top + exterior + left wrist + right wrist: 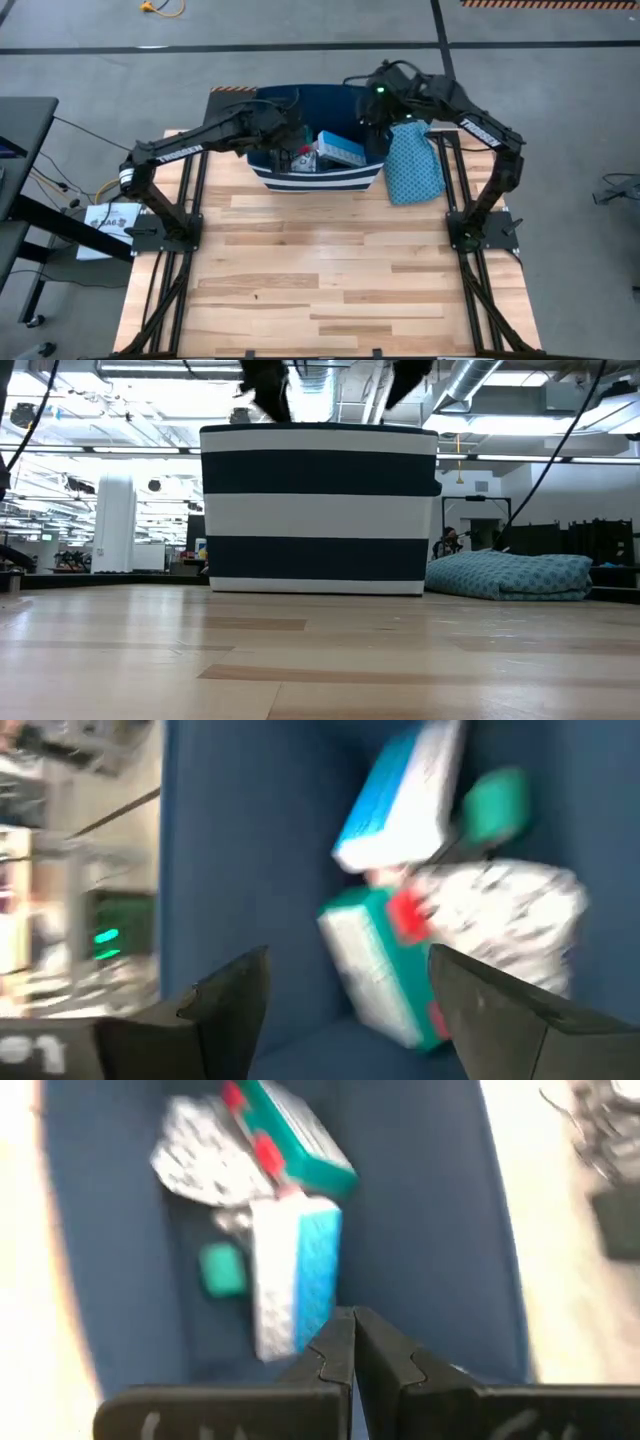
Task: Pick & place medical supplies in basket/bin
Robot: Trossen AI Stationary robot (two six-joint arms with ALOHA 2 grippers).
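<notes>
I count one navy bin (318, 178) with white stripes, standing at the far middle of the table, and inside it four supplies I can tell apart: one teal-and-red box (385, 965), one light blue pill organiser (295, 1270), one white packet (510, 915) with dark print, and one small green roll (221, 1269). One teal patterned cloth bag (414, 160) lies flat on the table just beside the bin, on the right arm's side.

The table (330, 280) is pale wood planks, bare in front of the bin. Around it I see grey concrete floor; the low view looks into a bright workshop with ducts overhead.

The pill organiser's long axis runs across the bin floor from the green roll's side toward the packet and box; the box lies tilted beside the packet, touching it.

My left gripper (350, 1005) hangs over the bin's left part with its fingers partly open and nothing between them. My right gripper (353, 1342) hovers above the bin's right part, fingers pressed together, empty
</notes>
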